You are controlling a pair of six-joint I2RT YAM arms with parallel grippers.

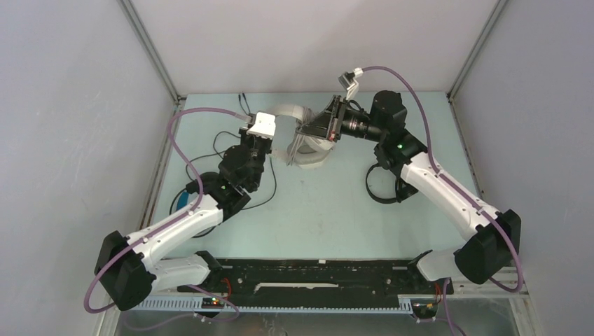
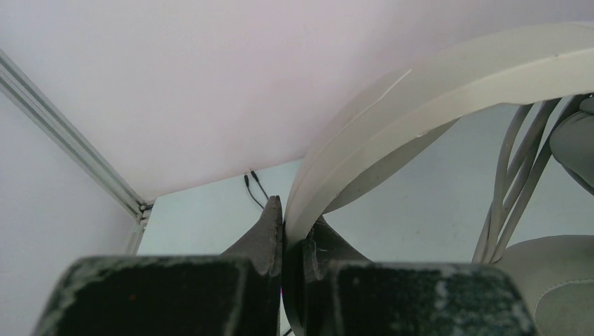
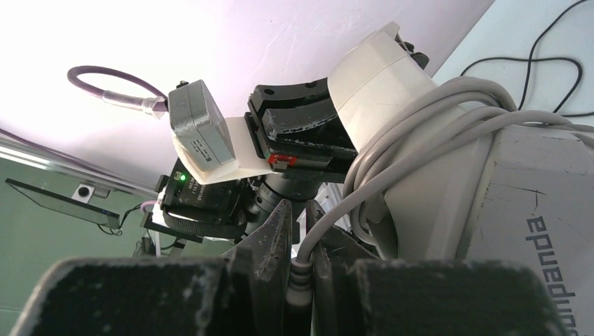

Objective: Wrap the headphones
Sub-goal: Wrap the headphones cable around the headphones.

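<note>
White headphones (image 1: 306, 150) sat at 12 o'clock of table (image 1: 329, 210). Left gripper (image 2: 284, 217) clamped narrow on headband (image 2: 434, 91) from 9 o'clock side. Right gripper (image 3: 300, 231), on 3 o'clock side, pinched cable (image 3: 392, 133) tail; coils lay toward 7 o'clock from it.

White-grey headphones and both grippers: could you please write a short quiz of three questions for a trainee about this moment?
1. True or false: the left gripper is clamped on the white-grey headphones' headband.
2. What does the right gripper pinch? A: the grey cable. B: an ear cup. C: nothing.
3. Fill in: the all-black headphones lie beside the ___ arm.
Key: 1 true; 2 A; 3 right.
</note>
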